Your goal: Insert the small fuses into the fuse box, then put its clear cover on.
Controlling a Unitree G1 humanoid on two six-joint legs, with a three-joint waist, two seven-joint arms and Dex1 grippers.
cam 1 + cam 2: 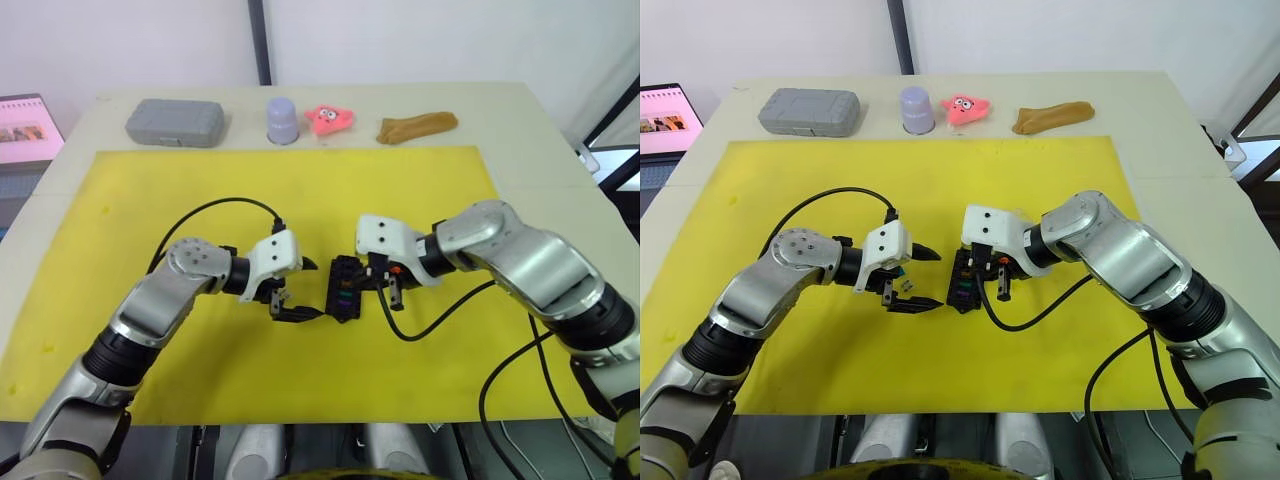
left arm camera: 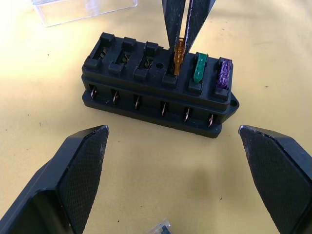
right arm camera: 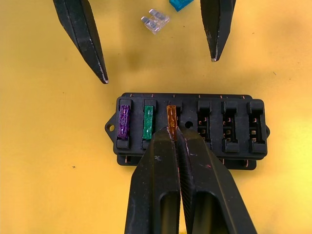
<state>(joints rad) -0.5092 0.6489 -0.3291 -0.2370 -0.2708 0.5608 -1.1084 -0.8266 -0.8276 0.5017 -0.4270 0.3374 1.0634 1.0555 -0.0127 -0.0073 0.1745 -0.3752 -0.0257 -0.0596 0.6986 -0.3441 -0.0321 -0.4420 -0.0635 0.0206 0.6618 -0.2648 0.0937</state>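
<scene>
The right wrist view looks straight down on the fuse box (image 3: 190, 129): a purple fuse (image 3: 124, 122) and a green fuse (image 3: 147, 124) sit in the two slots at the tabbed end, and the right pincer (image 3: 173, 139), fingers pressed together, grips an amber fuse (image 3: 171, 122) standing in the third slot. The three slots beyond are bare. Past the box the same view shows the two spread fingers of the left pincer, with a pale grey fuse (image 3: 155, 21) and a teal fuse (image 3: 181, 4) lying on the yellow mat between them (the teal one cut by the frame edge).

The left wrist view adds what the others lack: the clear cover (image 2: 83, 9) lying on the mat just beyond the box, apart from it. Here the left pincer (image 2: 170, 146) is wide open, holding nothing, its fingers (image 2: 83, 165) clear of the box.

From the head, both forearms reach inward over the yellow mat (image 1: 300, 190), elbows out, pincers facing each other across the box.

At the far edge of the desk (image 1: 520, 120) lie a grey case (image 1: 175, 122), a lilac cup (image 1: 282, 119), a pink toy (image 1: 329, 119) and a brown object (image 1: 416, 126).
</scene>
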